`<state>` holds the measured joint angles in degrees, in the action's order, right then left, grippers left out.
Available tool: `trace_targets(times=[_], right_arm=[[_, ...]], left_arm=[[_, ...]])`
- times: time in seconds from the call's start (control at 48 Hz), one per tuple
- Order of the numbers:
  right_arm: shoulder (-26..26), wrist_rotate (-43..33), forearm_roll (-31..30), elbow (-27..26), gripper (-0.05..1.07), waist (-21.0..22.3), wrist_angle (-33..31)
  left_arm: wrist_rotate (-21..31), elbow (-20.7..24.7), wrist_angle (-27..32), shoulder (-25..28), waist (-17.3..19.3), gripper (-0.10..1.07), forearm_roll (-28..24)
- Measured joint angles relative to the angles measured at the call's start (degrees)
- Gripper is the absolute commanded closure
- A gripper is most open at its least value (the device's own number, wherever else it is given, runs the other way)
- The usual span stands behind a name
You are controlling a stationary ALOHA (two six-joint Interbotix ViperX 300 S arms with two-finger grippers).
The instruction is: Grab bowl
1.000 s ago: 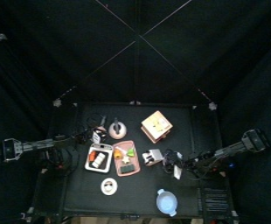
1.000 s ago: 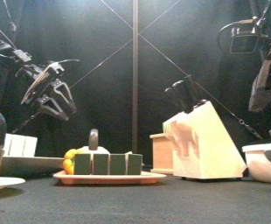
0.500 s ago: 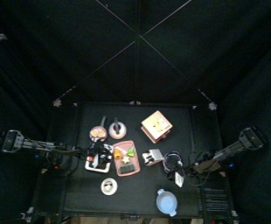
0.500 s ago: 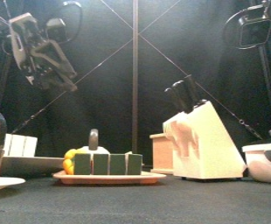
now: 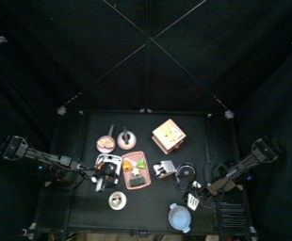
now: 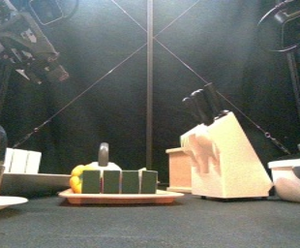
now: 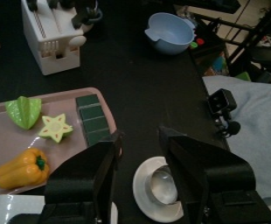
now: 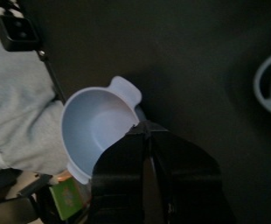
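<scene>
The light-blue bowl [image 5: 180, 217] stands at the table's front right, near the front edge. It shows far off in the left wrist view [image 7: 170, 32]. My right gripper [image 5: 190, 195] hangs just above and behind it. In the right wrist view its jaws [image 8: 146, 131] look pressed together, with their tip over the rim of the bowl [image 8: 97, 131] beside its small spout. My left gripper [image 5: 101, 172] is open and empty, held high above the white dish [image 7: 162, 185].
A pink tray [image 7: 45, 140] of toy vegetables lies mid-table. A knife block [image 6: 230, 155] stands right of centre. A brownish-pink dish [image 5: 105, 143] sits at the back left. The white dish with dark centre [image 5: 117, 199] is at the front left.
Both arms have swung toward the table's front. The left gripper has risen up and left in the front view. The right gripper has moved over the bowl.
</scene>
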<state>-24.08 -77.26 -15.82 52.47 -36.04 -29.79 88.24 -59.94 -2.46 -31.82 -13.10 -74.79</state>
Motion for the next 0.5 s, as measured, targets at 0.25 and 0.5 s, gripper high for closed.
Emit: trace_targets(times=[0.25,0.5], right_arm=[[6.15,0.26,1.14,-6.5,0.43,-3.16,-7.65],[13.36,0.53,0.88,-8.0,0.35,-5.89,-7.82]], left_arm=[[0.0,0.0,-0.09,1.14,-1.41,0.19,0.62],[0.0,0.44,-0.18,2.02,-1.49,0.19,0.62]])
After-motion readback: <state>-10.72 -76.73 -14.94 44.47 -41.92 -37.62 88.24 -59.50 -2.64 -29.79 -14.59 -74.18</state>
